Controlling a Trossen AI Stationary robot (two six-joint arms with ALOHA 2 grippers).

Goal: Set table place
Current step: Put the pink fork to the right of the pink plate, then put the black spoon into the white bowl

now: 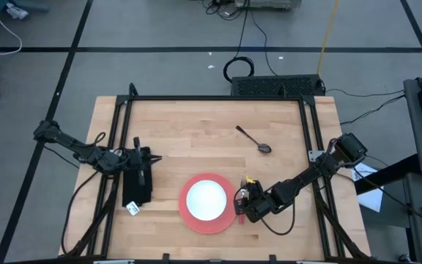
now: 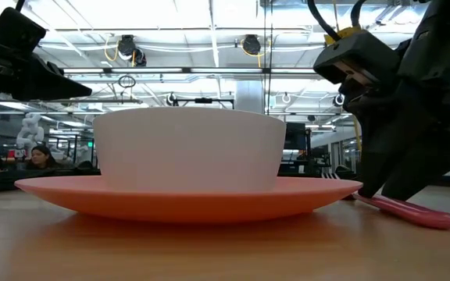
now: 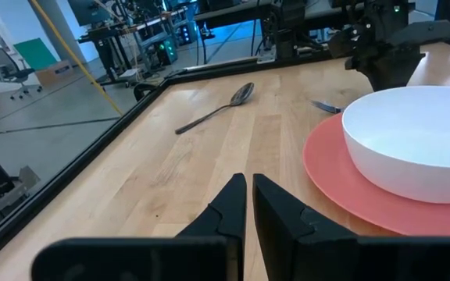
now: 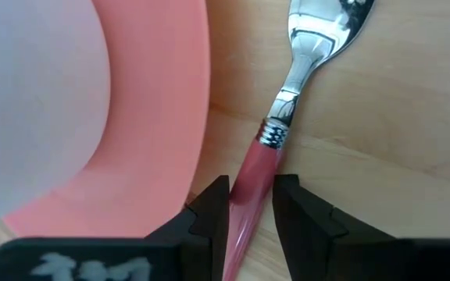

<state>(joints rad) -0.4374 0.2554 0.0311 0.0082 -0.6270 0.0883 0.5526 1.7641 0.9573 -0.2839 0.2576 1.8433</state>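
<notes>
I have the table (image 1: pixel 196 125) filling the middle of the high view, light planks with black frame rails (image 1: pixel 218 97) running along its edges. On it, toward the near edge and roughly centred, sits the salmon-pink plate (image 1: pixel 196 220) with the white bowl (image 1: pixel 206 198) resting inside it. The left arm waits over the table's left side, its left gripper (image 3: pixel 248 204) raised above the wood with the fingers together and nothing between them. The right arm reaches in from the right edge — its right gripper (image 4: pixel 250 204) is down at the plate's right rim, fingers part open around the pink handle of a utensil (image 4: pixel 260 168) lying on the wood just beside the plate. I read the metal end as fork-like, but the tines are cut off from my view. A plain metal spoon (image 1: pixel 253 139) lies well apart — toward the far right part of the table.
</notes>
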